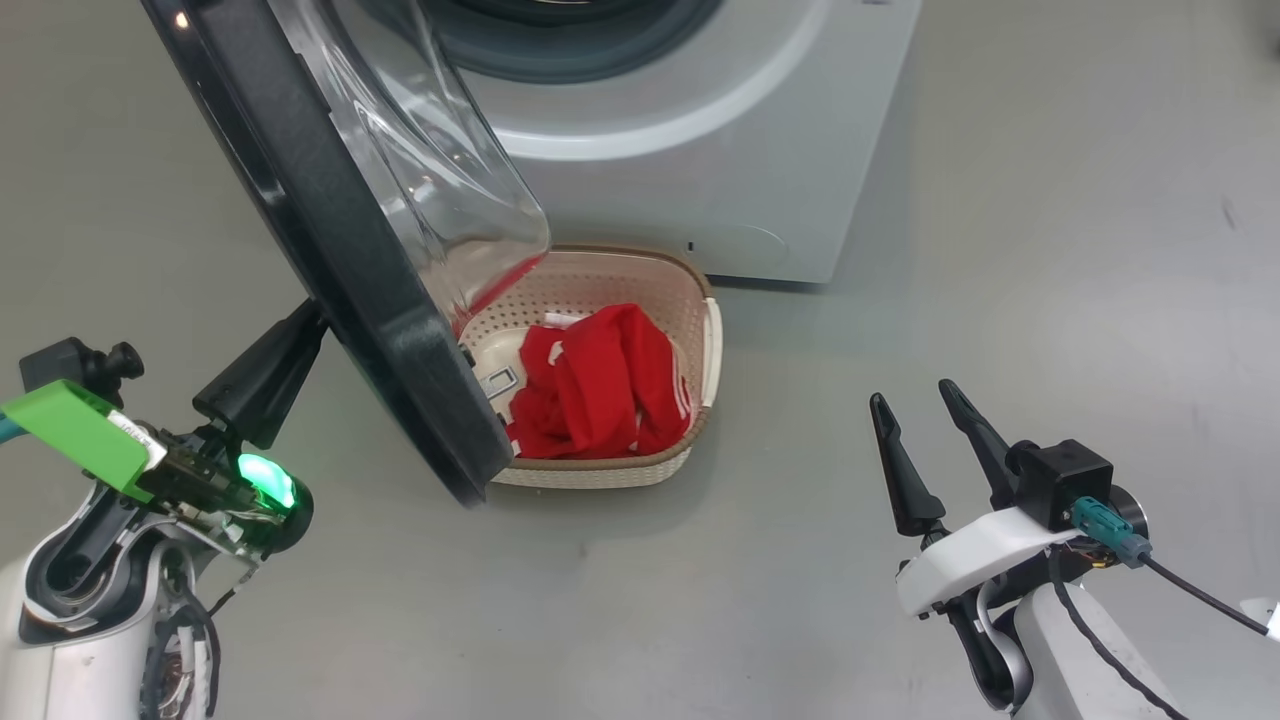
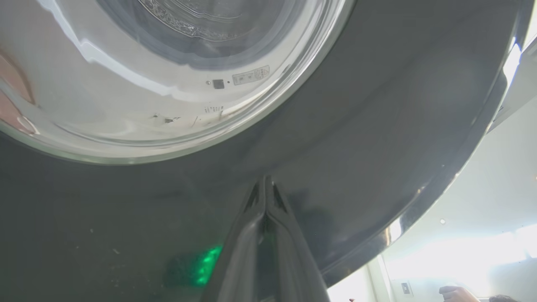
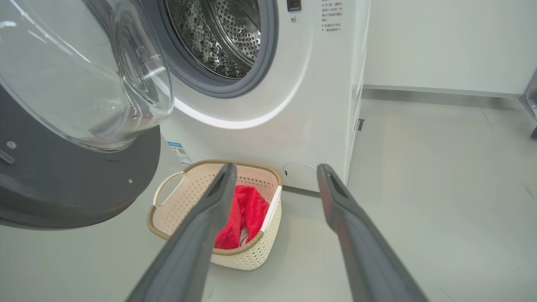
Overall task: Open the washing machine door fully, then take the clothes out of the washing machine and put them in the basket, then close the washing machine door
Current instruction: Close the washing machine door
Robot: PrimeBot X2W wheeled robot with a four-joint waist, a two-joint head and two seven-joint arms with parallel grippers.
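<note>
A big white front-loading washing machine (image 1: 700,170) stands with its grey-rimmed drum mouth uncovered. Its large round glossy black door (image 1: 330,240), with a bulging clear glass dome, is swung out over a small cream perforated plastic basket (image 1: 640,285) on the floor just before the machine. A crumpled bright red garment (image 1: 595,385) with white trim lies in the basket.

There were 1 washing machine (image 1: 700,150), 1 door (image 1: 330,230), 1 basket (image 1: 620,270), 1 pc of clothes (image 1: 600,385), and 2 claws: left claw (image 1: 300,325) & right claw (image 1: 912,393).

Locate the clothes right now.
Head view, centre: the clothes lie in the basket before the washing machine, right of the open door.
</note>
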